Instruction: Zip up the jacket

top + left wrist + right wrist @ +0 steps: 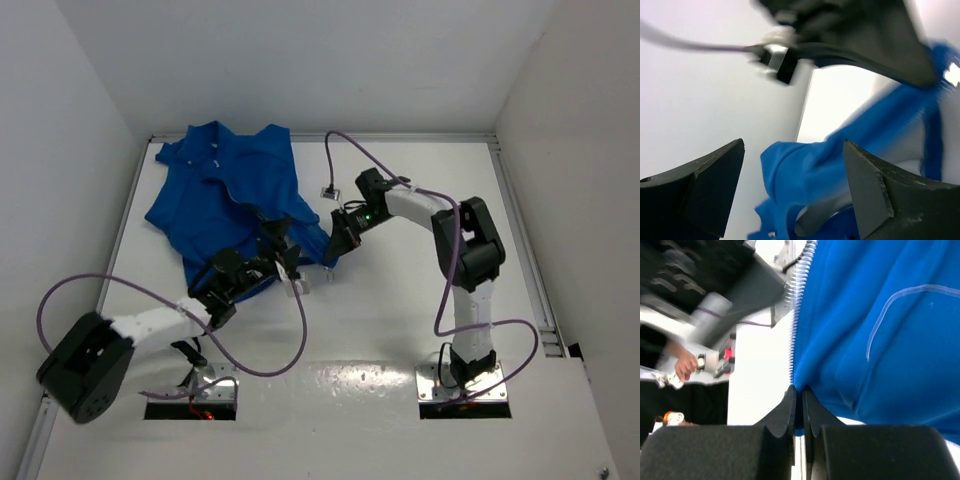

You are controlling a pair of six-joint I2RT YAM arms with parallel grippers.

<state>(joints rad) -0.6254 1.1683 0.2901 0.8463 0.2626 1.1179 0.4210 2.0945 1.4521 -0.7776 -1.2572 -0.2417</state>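
Top view first: the jacket [230,195] lies rumpled on the white tabletop [400,330], filling the upper left of centre, collar toward the top edge, hem down toward the middle of the frame. Both sets of fingers meet at that lower hem. The right fingers [782,425] are pinched closed on blue fabric. The right wrist view shows their tips clamped on the hem edge at the foot of the zipper teeth [796,315], which run from the pinch almost straight up to the top of that frame. So that's the axis: the zip's long line leads away from the right fingers, up toward the collar. The left fingers [710,180] stand wide apart and hold nothing. In the left wrist view blue cloth sits between and beyond them, low centre, touching neither as far as I can tell. From the top view they sit just left of the pinch, nearer the open front, so I'd judge the pull is their job while the right side anchors the bottom. But where is the pull? It shows in no view. The right wrist view gives the teeth sharp, and the top view is too far off to show them. The blurred left wrist view shows no teeth at all. It does catch a dark blurred bulk [865,35] at upper right, likely the other arm's end, with a stretched strip of blue beneath it.
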